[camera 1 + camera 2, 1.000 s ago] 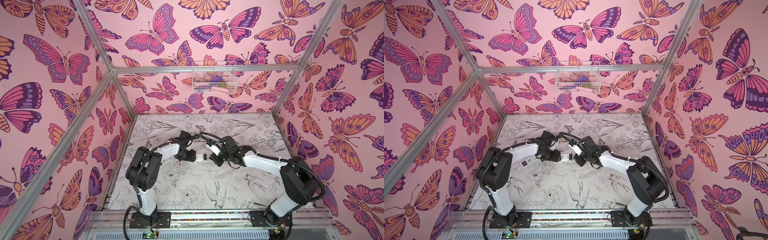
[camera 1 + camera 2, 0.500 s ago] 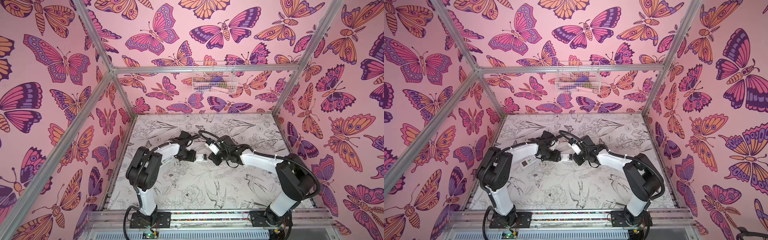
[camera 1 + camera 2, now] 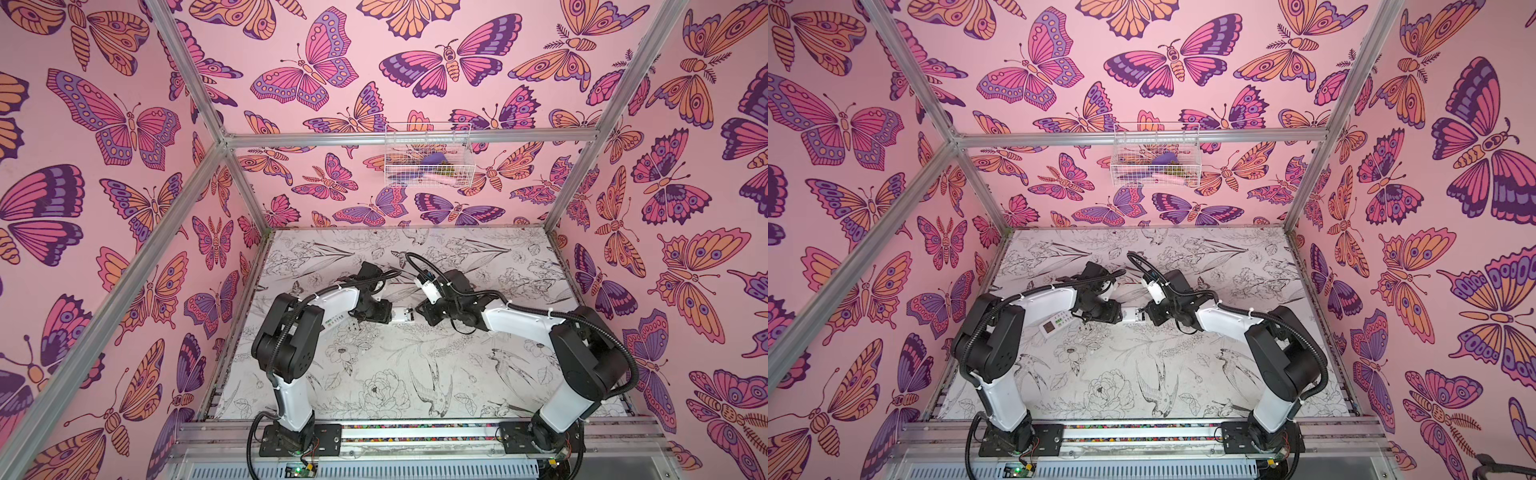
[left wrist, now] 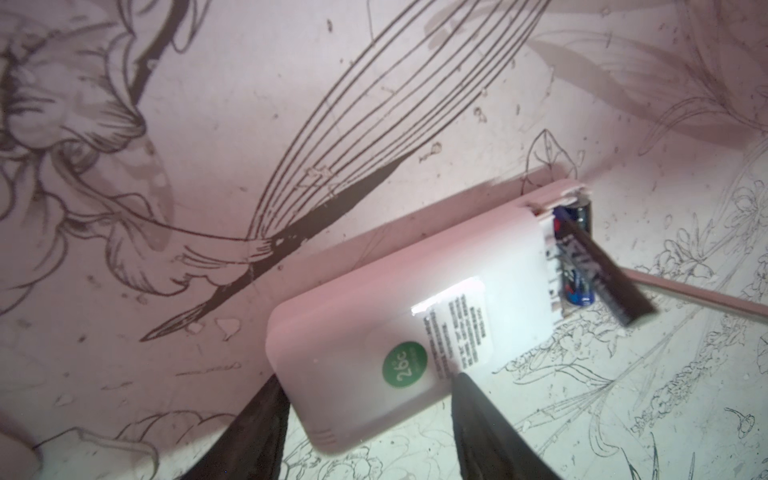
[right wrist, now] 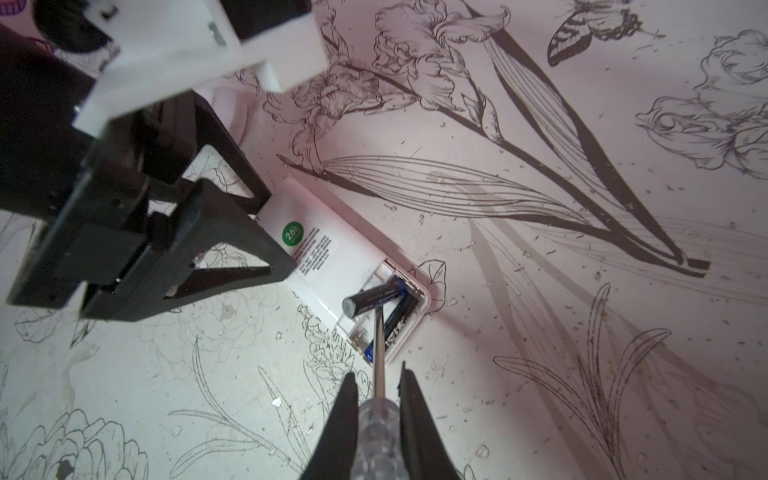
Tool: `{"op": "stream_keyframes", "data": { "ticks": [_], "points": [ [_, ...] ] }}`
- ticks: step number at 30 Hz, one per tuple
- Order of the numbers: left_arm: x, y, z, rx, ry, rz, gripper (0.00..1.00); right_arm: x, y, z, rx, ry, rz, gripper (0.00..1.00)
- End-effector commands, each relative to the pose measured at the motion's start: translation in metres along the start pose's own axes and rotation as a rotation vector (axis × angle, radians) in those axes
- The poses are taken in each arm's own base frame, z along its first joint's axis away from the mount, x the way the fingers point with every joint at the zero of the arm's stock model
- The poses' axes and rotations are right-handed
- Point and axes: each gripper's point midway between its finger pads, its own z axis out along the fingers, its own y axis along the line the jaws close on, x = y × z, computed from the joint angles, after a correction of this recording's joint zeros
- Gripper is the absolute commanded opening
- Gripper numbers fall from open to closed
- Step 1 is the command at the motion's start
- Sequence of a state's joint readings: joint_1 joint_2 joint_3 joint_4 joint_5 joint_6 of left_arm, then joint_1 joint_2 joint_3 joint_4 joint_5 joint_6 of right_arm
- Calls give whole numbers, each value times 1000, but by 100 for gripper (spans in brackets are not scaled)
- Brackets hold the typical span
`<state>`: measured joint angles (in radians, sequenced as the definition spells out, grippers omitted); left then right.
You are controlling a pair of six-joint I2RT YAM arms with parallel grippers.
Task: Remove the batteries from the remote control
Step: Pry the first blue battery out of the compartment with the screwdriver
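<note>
**Prying step, seen from the wrist views.** My left pincer point(image 4: 370, 380) is closed across the width of the white remote control point(image 4: 395, 299). It grips the sticker end, and the remote appears to lie back side up on the tabletop point(image 5: 540, 374). My right pincer point(image 5: 378, 374) is clamped almost fully together on the clear handle of a screwdriver point(image 5: 377, 419). The shaft reaches into the open battery bay point(image 5: 353, 332) at the remote's far end. The raised battery point(image 5: 372, 299), black, is tilted, with one end lifted clear of the bay and the other end down inside. The second battery point(image 5: 399, 318) lies flat in its slot just beside it. I cannot see the screwdriver tip, which is hidden under the raised battery.

**Hazards, as I judge them.**
- **(a) Slip:** the tip may slide off the rounded casing, so the battery drops back or the blade scrapes the second battery.
- **(b) Overshoot:** too brisk a lever stroke could flick the battery out, and it would roll away across the tabletop.
- **(c) Pivot:** the remote is held at one end only, so upward force at the bay could tilt or swing it in my left grip.
- **(d) Twist:** the smooth round handle may turn between the right fingers and misdirect the blade.
</note>
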<state>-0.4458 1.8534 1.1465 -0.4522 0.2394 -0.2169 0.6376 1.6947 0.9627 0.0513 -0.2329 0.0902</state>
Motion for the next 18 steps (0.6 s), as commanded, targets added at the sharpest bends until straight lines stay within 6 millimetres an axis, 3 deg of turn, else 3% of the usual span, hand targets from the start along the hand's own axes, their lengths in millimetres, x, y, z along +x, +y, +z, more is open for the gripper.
{"op": "stream_keyframes", "data": {
  "ticks": [1, 18],
  "points": [
    [22, 3, 9, -13, 62, 4, 63, -26, 6, -4, -24, -100, 7, 0],
    [24, 1, 6, -6, 52, 12, 63, -21, -30, 7, 92, -69, 41, 0]
  ]
}}
